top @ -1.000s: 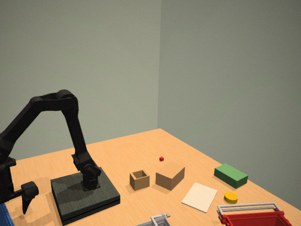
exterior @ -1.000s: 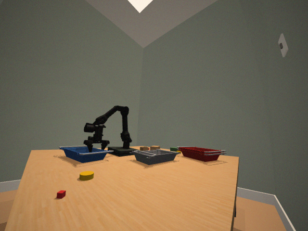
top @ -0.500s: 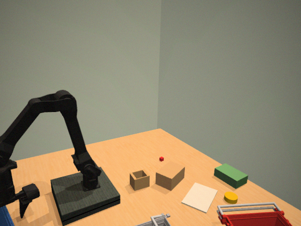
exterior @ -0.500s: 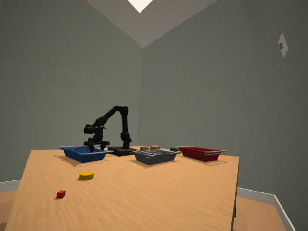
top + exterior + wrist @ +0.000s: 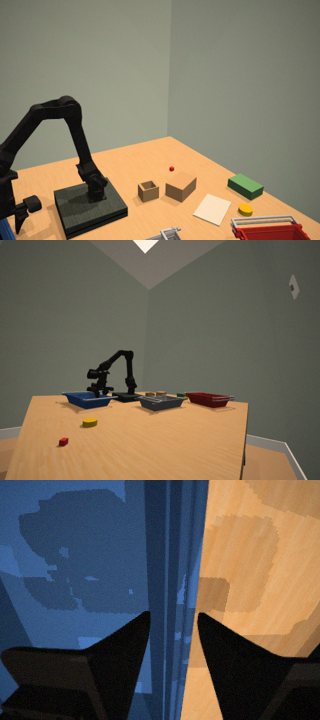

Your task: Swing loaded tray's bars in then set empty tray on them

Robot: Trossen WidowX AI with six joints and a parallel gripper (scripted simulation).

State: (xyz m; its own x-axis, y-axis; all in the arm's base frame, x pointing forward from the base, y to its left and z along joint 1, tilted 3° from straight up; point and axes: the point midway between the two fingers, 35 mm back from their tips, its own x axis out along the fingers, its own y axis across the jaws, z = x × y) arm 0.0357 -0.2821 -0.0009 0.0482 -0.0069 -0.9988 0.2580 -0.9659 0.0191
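The empty blue tray (image 5: 87, 398) stands at the left of the table; only its corner (image 5: 4, 229) shows in the top view. My gripper (image 5: 97, 394) reaches down onto its far long side. In the wrist view my two fingers straddle the blue side wall and rim (image 5: 175, 570), one inside the tray and one outside, not yet pressing against it. The tray floor (image 5: 75, 580) is bare. The grey loaded tray (image 5: 161, 402) stands in the middle, with wire bars at its top; its blocks are hidden from here. Only its end (image 5: 169, 233) shows in the top view.
A red tray (image 5: 208, 398) with wire bars stands at the right. Behind the trays are the arm's dark base (image 5: 89, 206), an open tan box (image 5: 148, 191), a closed tan box (image 5: 180, 189), a white sheet (image 5: 212, 209), a green block (image 5: 245, 186) and a yellow disc (image 5: 245, 209). Another yellow disc (image 5: 89, 422) and a red block (image 5: 63, 441) lie near the front.
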